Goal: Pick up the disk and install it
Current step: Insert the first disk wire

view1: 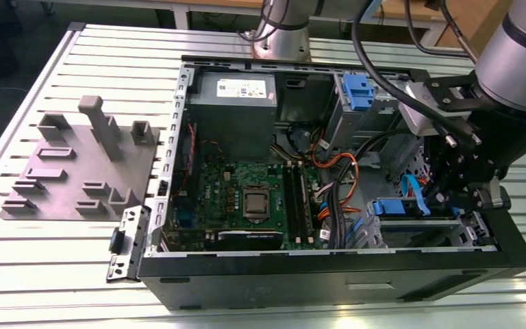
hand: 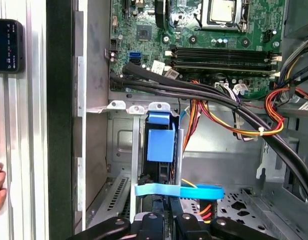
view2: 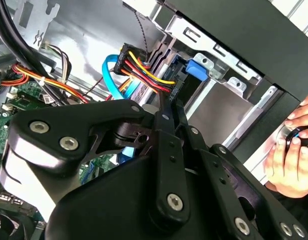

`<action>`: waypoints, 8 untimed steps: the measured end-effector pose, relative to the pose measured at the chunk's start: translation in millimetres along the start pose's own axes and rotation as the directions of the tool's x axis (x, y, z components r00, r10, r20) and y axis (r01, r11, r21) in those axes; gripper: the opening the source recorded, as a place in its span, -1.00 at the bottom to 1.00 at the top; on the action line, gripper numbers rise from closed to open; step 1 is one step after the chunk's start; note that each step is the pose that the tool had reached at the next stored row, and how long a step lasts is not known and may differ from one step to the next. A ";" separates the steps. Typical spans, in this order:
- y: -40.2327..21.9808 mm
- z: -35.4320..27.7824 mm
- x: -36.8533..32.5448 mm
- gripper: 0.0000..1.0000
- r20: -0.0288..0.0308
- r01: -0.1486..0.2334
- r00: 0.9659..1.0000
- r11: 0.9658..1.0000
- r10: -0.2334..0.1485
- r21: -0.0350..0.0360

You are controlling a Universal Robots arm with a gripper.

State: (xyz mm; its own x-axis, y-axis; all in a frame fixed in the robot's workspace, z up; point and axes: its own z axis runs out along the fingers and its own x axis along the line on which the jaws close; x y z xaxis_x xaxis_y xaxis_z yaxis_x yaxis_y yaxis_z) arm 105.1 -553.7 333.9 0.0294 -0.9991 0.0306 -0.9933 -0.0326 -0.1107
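First wrist view, disk (hand: pixel 160 142) between bay walls (hand: pixel 135 150), gripper (hand: pixel 169 217) near its edge.

An open black computer case (view1: pixel 318 274), its green motherboard (view1: pixel 235 181) exposed, lay on the slatted table (view1: pixel 44 267) beside a grey fixture plate (view1: pixel 71 175).

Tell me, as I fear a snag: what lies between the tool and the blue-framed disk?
In the first wrist view, a flat light-blue cable crosses that stretch, lying between the tool and the disk.

Red-yellow cable plug (view2: pixel 146 70) beside blue disk carrier (view2: pixel 196 69)
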 end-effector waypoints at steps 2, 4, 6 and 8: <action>1.4 0.3 0.0 -0.67 0.000 0.000 1.000 1.000 0.000 0.001; 1.6 0.9 -0.1 -0.67 0.000 0.000 1.000 1.000 0.000 0.002; 1.7 1.5 -0.1 -0.67 0.000 0.000 1.000 1.000 0.000 0.003; 1.8 2.0 -0.1 -0.67 0.000 0.000 1.000 1.000 0.000 0.004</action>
State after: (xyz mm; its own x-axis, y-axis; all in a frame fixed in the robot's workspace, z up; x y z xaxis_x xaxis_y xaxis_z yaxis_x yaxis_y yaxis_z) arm 103.6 -553.7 331.7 0.0294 -0.9991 0.0310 -0.9929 -0.0328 -0.1145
